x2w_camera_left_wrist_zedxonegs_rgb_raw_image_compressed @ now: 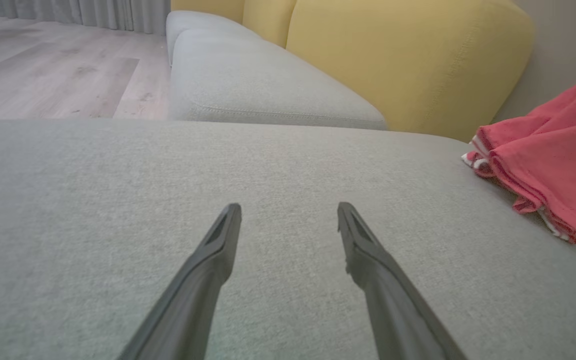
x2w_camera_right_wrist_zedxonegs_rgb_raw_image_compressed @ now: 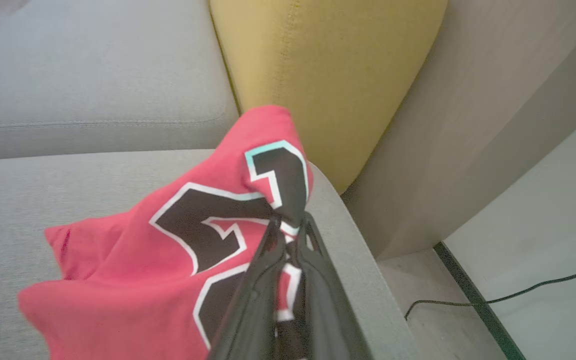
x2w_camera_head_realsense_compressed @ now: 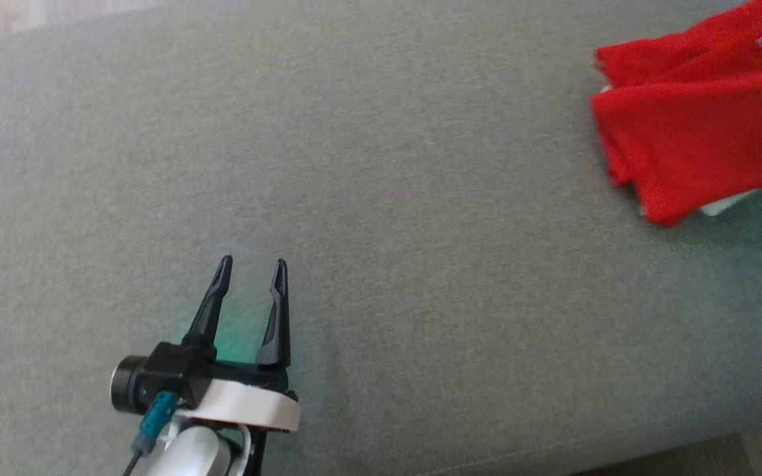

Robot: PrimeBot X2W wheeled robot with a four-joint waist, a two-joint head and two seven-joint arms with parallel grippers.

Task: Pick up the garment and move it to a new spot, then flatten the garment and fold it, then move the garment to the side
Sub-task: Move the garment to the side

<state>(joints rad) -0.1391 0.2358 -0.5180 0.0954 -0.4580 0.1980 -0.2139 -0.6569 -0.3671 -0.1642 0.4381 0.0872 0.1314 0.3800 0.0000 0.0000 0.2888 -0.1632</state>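
The garment is a red jersey with black, white-edged numbers, folded over itself at the far right of the grey sofa seat. In the right wrist view my right gripper is shut on the garment, pinching a fold by the black number and lifting that part off the seat. The left gripper hovers low at the lower left, open and empty, far from the cloth. Its left wrist view has the garment off to the right of the left gripper.
A yellow back cushion and a second grey seat lie beyond the cloth. The seat's right edge drops to a pale floor with a black cable beside a wall. Wooden floor lies past the seat's far end.
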